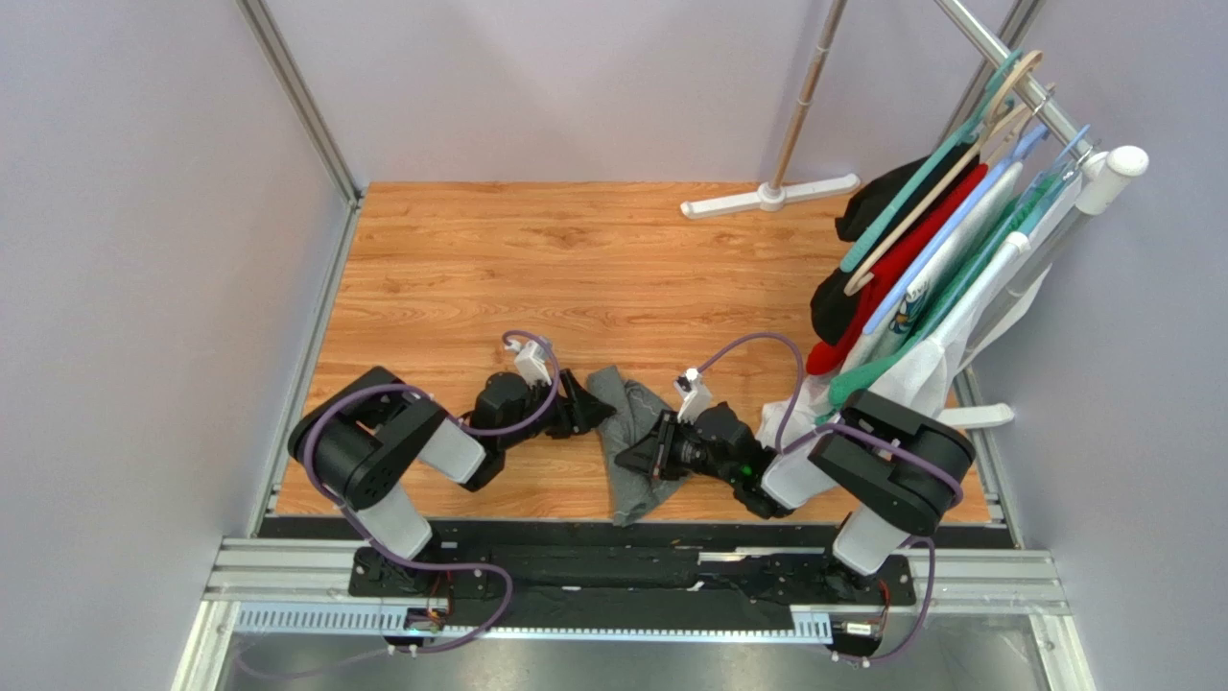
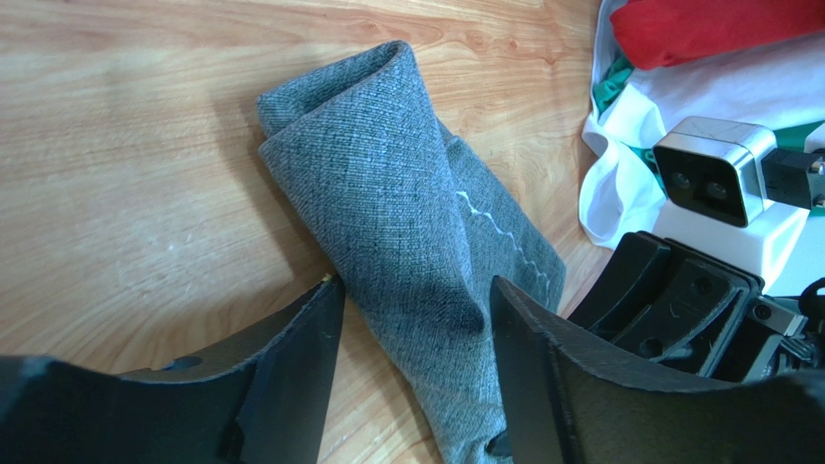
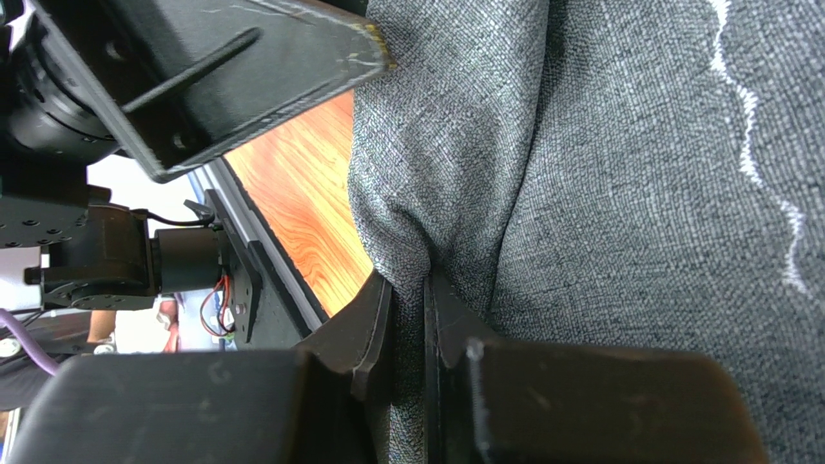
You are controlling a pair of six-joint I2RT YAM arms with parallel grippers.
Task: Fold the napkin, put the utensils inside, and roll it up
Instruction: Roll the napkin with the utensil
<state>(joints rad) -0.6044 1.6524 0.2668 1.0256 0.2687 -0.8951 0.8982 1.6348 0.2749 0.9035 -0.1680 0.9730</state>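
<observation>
The dark grey napkin lies bunched into a long folded strip on the wooden table, a pale stitched line showing on it. My left gripper is open and straddles the strip, one finger on each side, low near the table. The cloth bulges between the fingers. My right gripper is shut on a pinched fold of the napkin from the opposite side. In the top view the left gripper and right gripper face each other across the cloth. The utensils are out of view.
A clothes rack with red, black, white and green garments on hangers stands at the right, a white cloth hanging down to the table. The rack's white foot lies at the back. Walls close both sides.
</observation>
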